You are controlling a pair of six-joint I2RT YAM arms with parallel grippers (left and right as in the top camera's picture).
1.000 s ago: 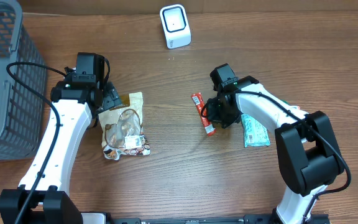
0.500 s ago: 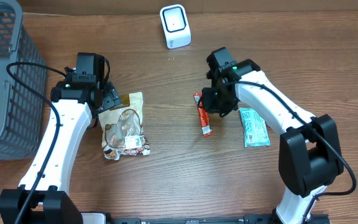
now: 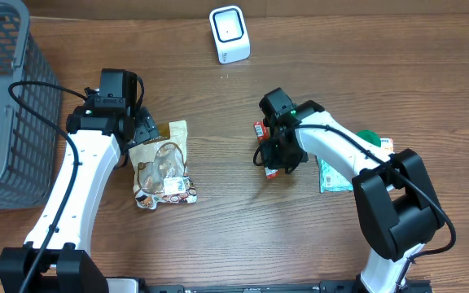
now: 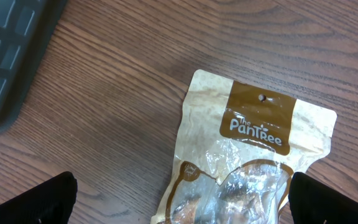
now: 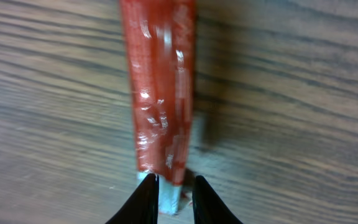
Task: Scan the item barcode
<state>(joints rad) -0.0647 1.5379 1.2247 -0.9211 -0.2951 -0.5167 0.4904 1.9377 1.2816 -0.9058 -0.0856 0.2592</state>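
1. Red snack stick (image 3: 258, 129): lies flat on the table (image 3: 218, 236), toward the robot and slightly right of the scanner (image 3: 230, 34). Bare wood lies open between it and the scanner.
2. Basket (image 3: 6, 98): grey mesh, far left of the scanner, cut off by the frame's left and top edges.
3. Left gripper (image 3: 141, 130): left of the scanner, jaws spread wide, holding nothing, poised over the upper edge of the pouch.
4. Pouch (image 3: 163, 163): tan, with a clear window, left of the scanner and nearer the robot. A free strip of table separates it from the stick.
5. Right gripper (image 5: 169, 193): covers the stick's middle, so only the two ends show from overhead. The wrist view is blurred. The jaws stand narrow, astride the wrapper's pale end seal; whether they pinch it cannot be told.
6. Teal packet (image 3: 332, 172): right of the scanner, just beyond the stick, partly under the right arm.
7. Green object (image 3: 369, 138): farther right, mostly hidden, unidentifiable.
8. Change: half a second earlier the right gripper sat by the stick's scanner-side end, the teal packet lay uncovered, and the green object was unseen.
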